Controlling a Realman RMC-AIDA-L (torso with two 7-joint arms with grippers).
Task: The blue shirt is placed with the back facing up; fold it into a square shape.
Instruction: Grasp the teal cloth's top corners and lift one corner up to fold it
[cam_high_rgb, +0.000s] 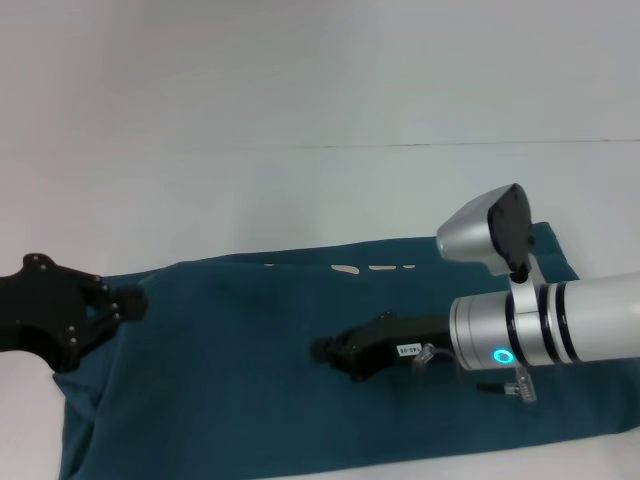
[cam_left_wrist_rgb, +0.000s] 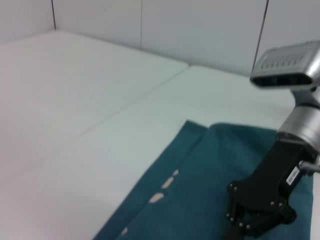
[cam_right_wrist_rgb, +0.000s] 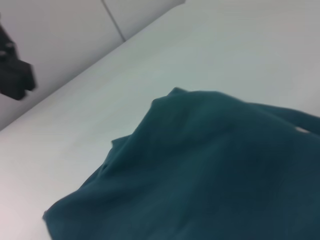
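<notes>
Head view: the blue shirt (cam_high_rgb: 250, 370) is being spread on the table (cam_high_rgb: 300, 90), left gripper (cam_high_rgb: 128, 303) at its edge, clench unclear. Left wrist: right gripper (cam_left_wrist_rgb: 240, 227) is being held over mid-shirt, can't tell its grip either. Right wrist: just cloth; edges probably should be kept aligned.

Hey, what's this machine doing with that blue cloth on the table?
It is a two-armed robot folding a blue shirt that lies spread across a white table. The shirt already looks folded into a long band, with bits of white print peeking out along its far edge. The right gripper reaches in low over the middle of the fabric, while the left gripper sits at the shirt's left end. Whether either one is actually pinching cloth is not visible.
</notes>
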